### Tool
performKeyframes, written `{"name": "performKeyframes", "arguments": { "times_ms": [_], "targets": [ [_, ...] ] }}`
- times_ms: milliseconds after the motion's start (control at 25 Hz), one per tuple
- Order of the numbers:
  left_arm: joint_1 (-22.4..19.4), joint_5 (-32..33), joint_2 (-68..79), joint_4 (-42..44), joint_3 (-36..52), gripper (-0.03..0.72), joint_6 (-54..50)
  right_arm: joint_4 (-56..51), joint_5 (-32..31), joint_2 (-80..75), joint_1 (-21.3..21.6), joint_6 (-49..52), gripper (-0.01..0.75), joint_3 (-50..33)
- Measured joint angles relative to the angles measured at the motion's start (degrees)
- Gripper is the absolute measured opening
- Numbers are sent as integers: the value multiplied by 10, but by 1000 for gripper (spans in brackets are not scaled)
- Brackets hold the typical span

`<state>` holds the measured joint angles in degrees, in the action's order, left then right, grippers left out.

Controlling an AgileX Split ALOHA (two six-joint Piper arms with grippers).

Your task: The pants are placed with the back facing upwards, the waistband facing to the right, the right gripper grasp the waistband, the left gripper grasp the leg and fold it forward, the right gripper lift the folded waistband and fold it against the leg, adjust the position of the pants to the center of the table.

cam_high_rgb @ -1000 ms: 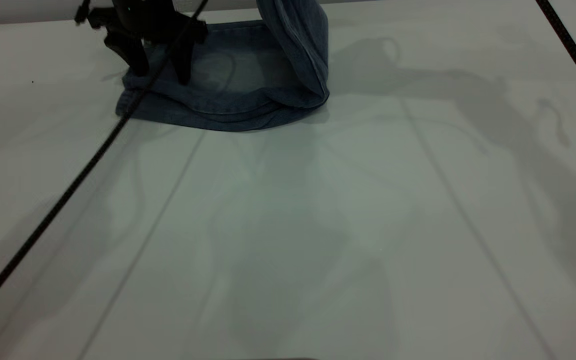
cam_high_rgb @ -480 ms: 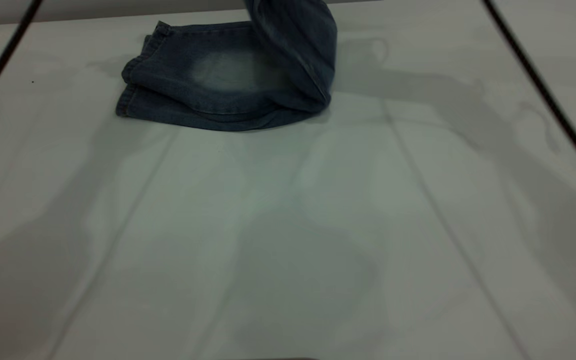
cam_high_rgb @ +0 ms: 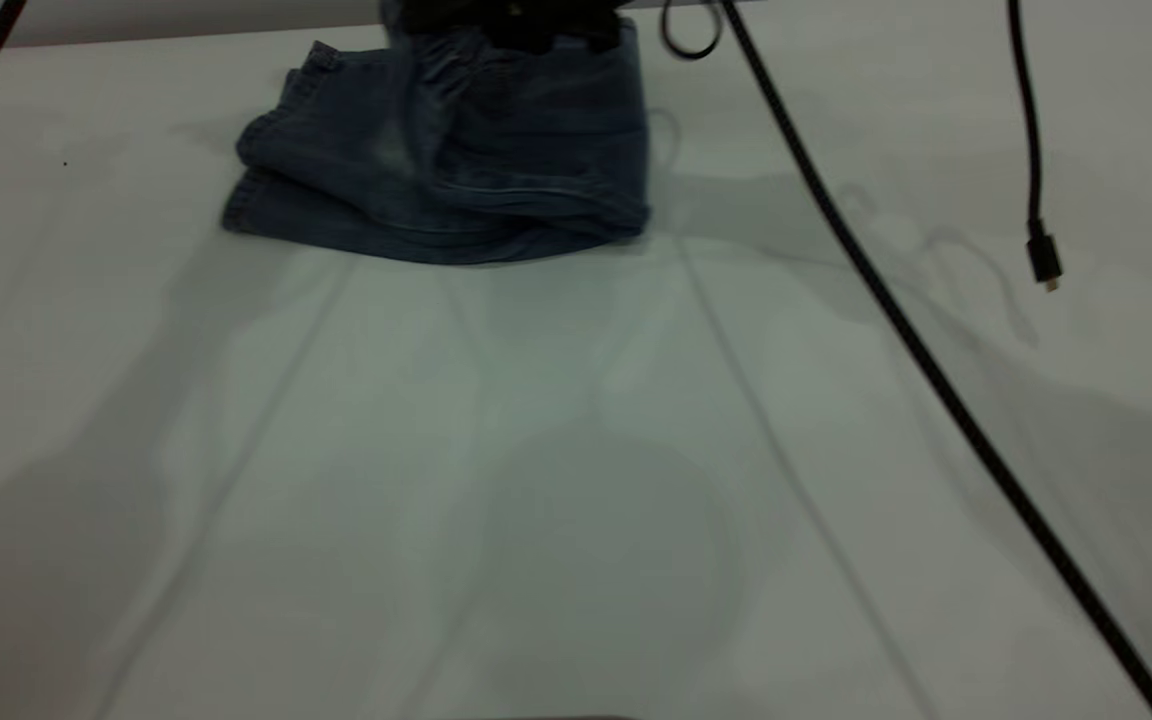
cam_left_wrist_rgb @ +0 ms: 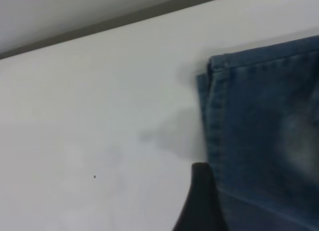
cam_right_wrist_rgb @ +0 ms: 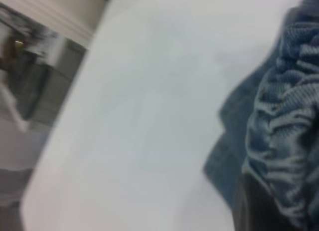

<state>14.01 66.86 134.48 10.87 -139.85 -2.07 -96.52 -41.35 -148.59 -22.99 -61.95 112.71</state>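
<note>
The right gripper (cam_high_rgb: 516, 25), clenched on the gathered waistband (cam_right_wrist_rgb: 284, 111), has swung it leftward over the pants (cam_high_rgb: 436, 170) at the table's (cam_high_rgb: 576, 450) far edge, nearly completing the second fold; the left gripper's (cam_left_wrist_rgb: 202, 201) jaws are open.

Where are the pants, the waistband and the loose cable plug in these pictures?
pants (cam_high_rgb: 336, 190): exterior view, on the folded leg part.
waistband (cam_right_wrist_rgb: 284, 141): right wrist view, on the crinkled elastic pleats.
cable plug (cam_high_rgb: 1043, 262): exterior view, on the black connector that hangs at the right.
</note>
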Motion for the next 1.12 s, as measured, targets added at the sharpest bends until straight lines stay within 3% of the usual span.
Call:
{"name": "performKeyframes", "arguments": {
  "times_ms": [120, 280, 440, 680, 880, 1120],
  "targets": [
    [0, 0, 0, -19, 0, 525, 13, -42, -23, -1, -10, -26, 204, 6],
    [0, 0, 0, -40, 0, 525, 17, -54, -41, -2, -12, -28, 428, 16],
    [0, 0, 0, -45, 0, 525, 21, -55, -77, -5, -10, -30, 577, 19],
    [0, 0, 0, -46, 0, 525, 31, 20, -118, -2, 9, 16, 580, 23],
    [0, 3, 0, -56, 0, 525, 89, 211, -118, 19, 75, 172, 577, 37],
    [0, 3, 31, -75, 0, 525, 242, 366, -144, 43, 155, 334, 576, 47]
  ]
}}
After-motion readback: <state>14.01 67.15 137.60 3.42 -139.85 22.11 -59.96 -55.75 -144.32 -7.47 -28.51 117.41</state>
